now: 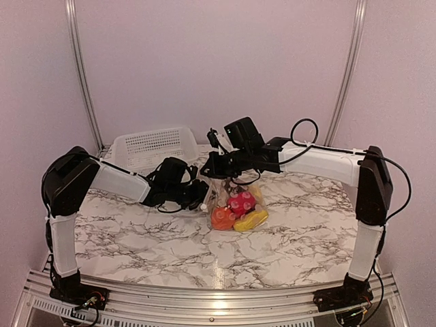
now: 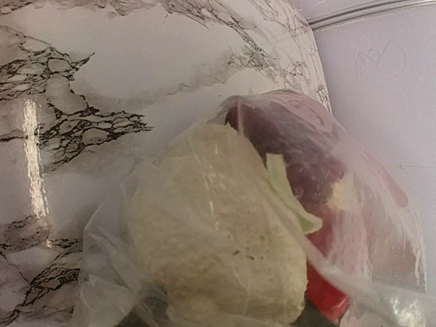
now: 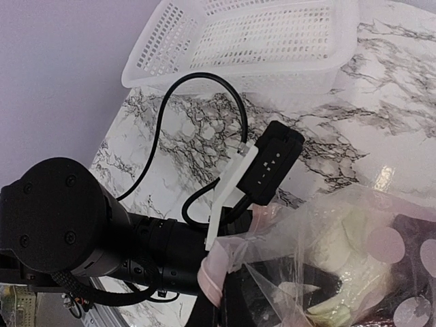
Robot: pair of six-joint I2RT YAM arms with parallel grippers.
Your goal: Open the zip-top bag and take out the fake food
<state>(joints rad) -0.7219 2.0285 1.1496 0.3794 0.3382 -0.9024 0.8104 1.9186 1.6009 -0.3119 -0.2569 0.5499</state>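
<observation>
The zip-top bag point(image 1: 235, 197) stands on the marble table between my two grippers, with red point(image 1: 242, 203), orange point(image 1: 221, 218) and yellow point(image 1: 252, 220) fake food inside. My left gripper point(image 1: 201, 194) is at the bag's upper left edge and is closing, still half open. My right gripper point(image 1: 218, 169) is at the bag's top and looks shut on its mouth. In the left wrist view the bag point(image 2: 381, 225) fills the lower middle and right, showing white cauliflower point(image 2: 211, 231), dark purple grapes point(image 2: 300, 157) and a red piece point(image 2: 323, 289); my fingers there are hidden. In the right wrist view the pink zip strip point(image 3: 218, 272) bunches at my dark finger point(image 3: 306, 283).
A white mesh basket point(image 1: 153, 146) stands at the back left, also in the right wrist view point(image 3: 272, 41). The left arm's wrist point(image 3: 136, 252) and its camera point(image 3: 272, 160) with a looping cable sit close to the right gripper. Walls bound the table.
</observation>
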